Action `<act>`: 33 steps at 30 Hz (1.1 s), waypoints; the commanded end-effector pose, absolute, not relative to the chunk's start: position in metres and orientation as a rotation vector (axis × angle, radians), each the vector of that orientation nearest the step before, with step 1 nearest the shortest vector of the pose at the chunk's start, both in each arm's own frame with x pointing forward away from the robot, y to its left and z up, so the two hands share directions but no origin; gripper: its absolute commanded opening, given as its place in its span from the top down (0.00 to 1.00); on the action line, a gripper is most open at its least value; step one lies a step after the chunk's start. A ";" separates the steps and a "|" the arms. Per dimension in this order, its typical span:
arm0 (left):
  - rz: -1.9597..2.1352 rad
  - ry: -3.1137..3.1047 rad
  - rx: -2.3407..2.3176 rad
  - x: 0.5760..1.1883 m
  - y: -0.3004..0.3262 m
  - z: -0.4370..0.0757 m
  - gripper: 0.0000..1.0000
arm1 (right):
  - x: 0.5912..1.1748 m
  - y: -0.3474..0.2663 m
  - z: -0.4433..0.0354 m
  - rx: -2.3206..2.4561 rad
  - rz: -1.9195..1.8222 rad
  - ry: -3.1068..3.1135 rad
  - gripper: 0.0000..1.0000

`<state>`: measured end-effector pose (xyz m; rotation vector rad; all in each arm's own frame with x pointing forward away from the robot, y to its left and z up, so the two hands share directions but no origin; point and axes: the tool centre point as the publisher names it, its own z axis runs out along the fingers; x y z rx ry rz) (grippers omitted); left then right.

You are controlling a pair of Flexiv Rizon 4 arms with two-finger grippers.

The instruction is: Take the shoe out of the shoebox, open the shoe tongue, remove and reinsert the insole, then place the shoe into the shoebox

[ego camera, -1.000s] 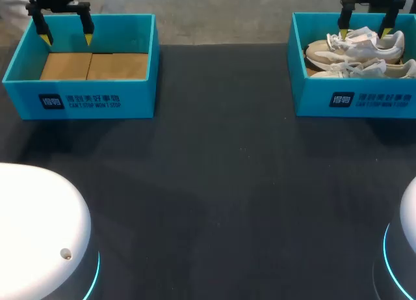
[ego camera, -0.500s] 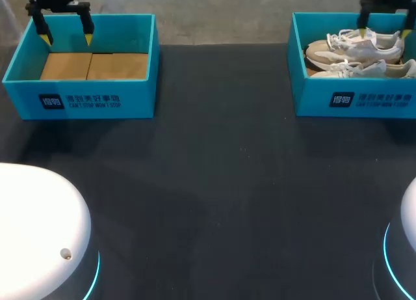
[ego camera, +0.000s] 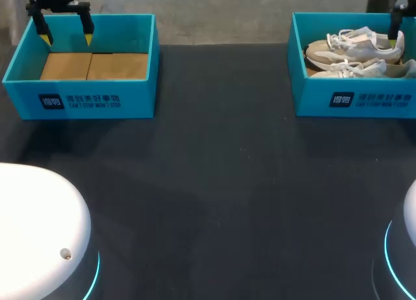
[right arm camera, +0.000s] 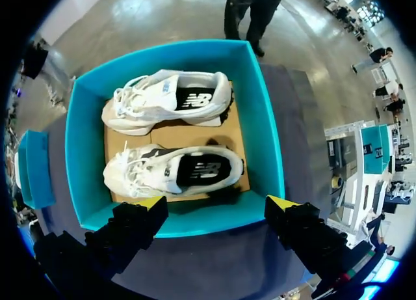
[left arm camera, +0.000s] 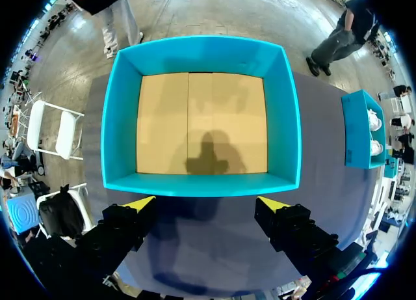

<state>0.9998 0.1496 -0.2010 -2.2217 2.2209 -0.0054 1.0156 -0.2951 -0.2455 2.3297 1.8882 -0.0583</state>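
Two white and beige shoes lie side by side in the blue shoebox [ego camera: 312, 99] at the table's far right, one shoe [ego camera: 354, 47] behind the other shoe [ego camera: 364, 69]. In the right wrist view both shoes [right arm camera: 170, 99] [right arm camera: 174, 170] rest on the cardboard floor of the shoebox [right arm camera: 266, 150]. My right gripper [right arm camera: 218, 204] hangs above the box, open and holding nothing. Only one of its fingers [ego camera: 394, 25] shows in the head view, over the heel end. My left gripper [ego camera: 65, 38] [left arm camera: 205, 201] stands open above the other blue box [ego camera: 97, 101].
The left blue box [left arm camera: 123, 118] holds nothing but its cardboard floor. Between the two boxes and towards me lies the dark tabletop [ego camera: 221, 183]. Both arm bases show as white domes [ego camera: 39, 228] at the near corners.
My right gripper has slid to the right over the shoebox, from above the shoes' middle to the heel end, partly leaving the head view. The left arm has not moved.
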 end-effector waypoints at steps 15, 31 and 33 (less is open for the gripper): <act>-0.003 2.221 -2.222 1.000 0.150 -0.200 0.00 | 1.029 -0.327 -0.299 2.310 -0.016 1.914 0.00; -0.003 2.221 -2.222 1.000 0.150 -0.200 0.00 | 1.033 -0.333 -0.334 2.330 -0.057 1.975 0.29; -0.003 2.221 -2.222 1.000 0.150 -0.200 0.00 | 1.034 -0.335 -0.337 2.333 -0.057 1.975 0.28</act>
